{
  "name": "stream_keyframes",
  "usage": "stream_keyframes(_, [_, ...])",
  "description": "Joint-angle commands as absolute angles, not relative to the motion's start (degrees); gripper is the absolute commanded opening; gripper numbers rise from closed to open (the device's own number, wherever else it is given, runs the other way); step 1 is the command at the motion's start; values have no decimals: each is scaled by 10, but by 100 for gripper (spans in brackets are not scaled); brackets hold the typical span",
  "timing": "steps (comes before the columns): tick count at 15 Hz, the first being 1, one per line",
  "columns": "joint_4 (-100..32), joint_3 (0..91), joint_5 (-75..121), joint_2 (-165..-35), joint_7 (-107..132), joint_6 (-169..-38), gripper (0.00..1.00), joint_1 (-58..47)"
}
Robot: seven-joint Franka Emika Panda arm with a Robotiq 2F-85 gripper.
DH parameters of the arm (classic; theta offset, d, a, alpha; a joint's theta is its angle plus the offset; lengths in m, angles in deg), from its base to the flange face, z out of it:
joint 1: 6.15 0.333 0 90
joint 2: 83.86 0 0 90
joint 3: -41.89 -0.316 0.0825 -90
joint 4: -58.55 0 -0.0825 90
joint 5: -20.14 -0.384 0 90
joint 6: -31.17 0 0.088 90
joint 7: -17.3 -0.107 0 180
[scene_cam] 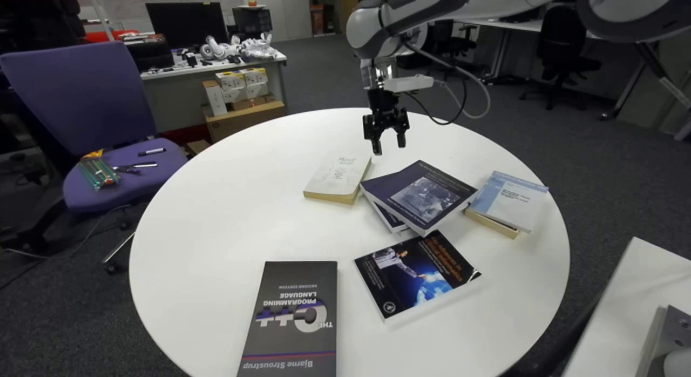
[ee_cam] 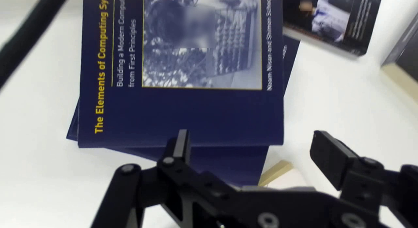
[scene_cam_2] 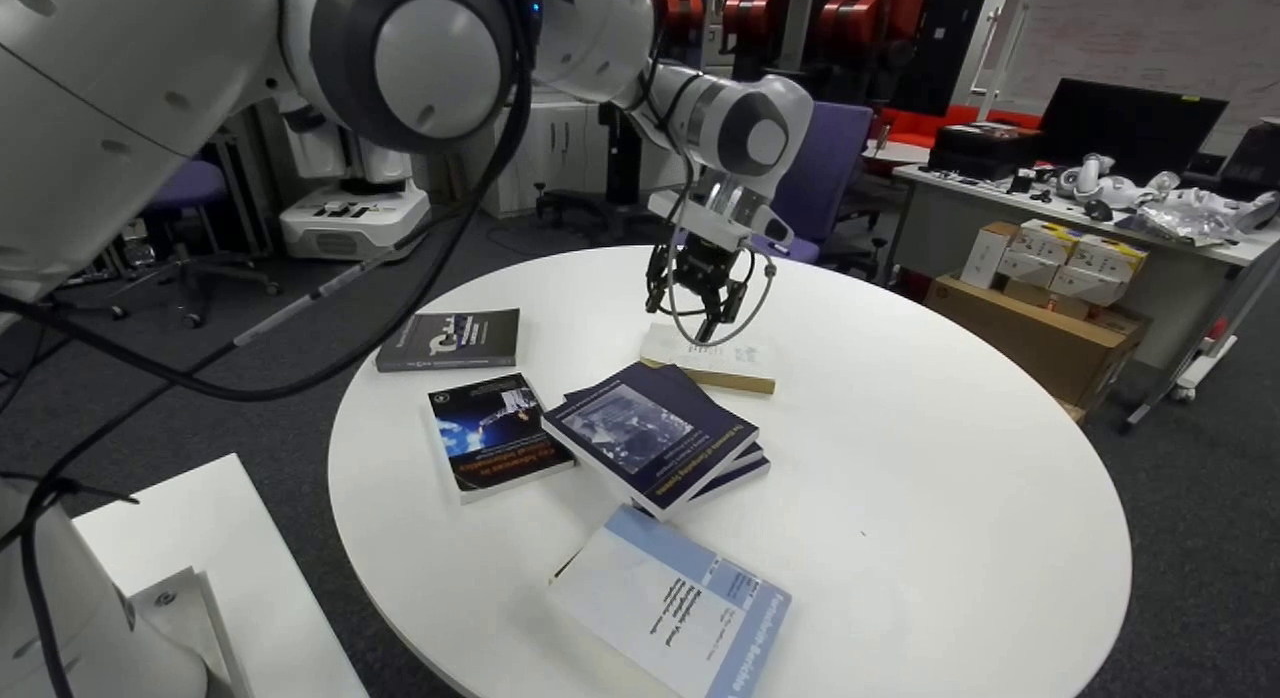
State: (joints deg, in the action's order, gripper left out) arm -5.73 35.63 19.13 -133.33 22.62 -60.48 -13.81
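Observation:
My gripper (scene_cam: pixel 389 143) (ee_cam: pixel 250 133) is open and empty. It points down above the white round table (scene_cam: pixel 216 220), close to a cream paperback (scene_cam: pixel 337 174) (scene_cam_2: pixel 740 353). In the wrist view only a corner of the cream paperback shows. A dark blue book, The Elements of Computing Systems (scene_cam: pixel 421 196) (scene_cam_2: pixel 640 428) (ee_cam: pixel 183 117), lies crosswise on a second dark blue book (ee_cam: pixel 228 162). In the wrist view the left finger overlaps their edge; no contact shows. A black book with a blue picture (scene_cam: pixel 410 274) (scene_cam_2: pixel 500 433) lies beside this stack.
A thick grey C++ book (scene_cam: pixel 297 312) (scene_cam_2: pixel 460 338) lies near the table's edge. A white and light blue book (scene_cam: pixel 507 199) (scene_cam_2: pixel 680 598) rests on another book (scene_cam: pixel 488 223). A purple chair (scene_cam: pixel 124 166) stands beside the table. Cables hang from the arm.

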Motion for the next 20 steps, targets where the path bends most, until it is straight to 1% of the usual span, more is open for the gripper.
stream_keyframes(1, [-192, 370, 209, -1227, 293, -570, 100, -111])
stream_keyframes(5, [-290, 368, 230, -1167, 326, -546, 100, -86])
stream_keyframes(11, [-454, 366, 260, -1105, 343, -588, 100, -69])
stream_keyframes(12, [-366, 368, 243, -1165, 314, -559, 100, -62])
stream_keyframes(14, [-405, 367, 248, -1151, 324, -571, 100, -63])
stream_keyframes(18, [-420, 368, 250, -1138, 328, -572, 100, -64])
stream_keyframes(20, [-473, 368, 281, -1105, 329, -622, 100, -54])
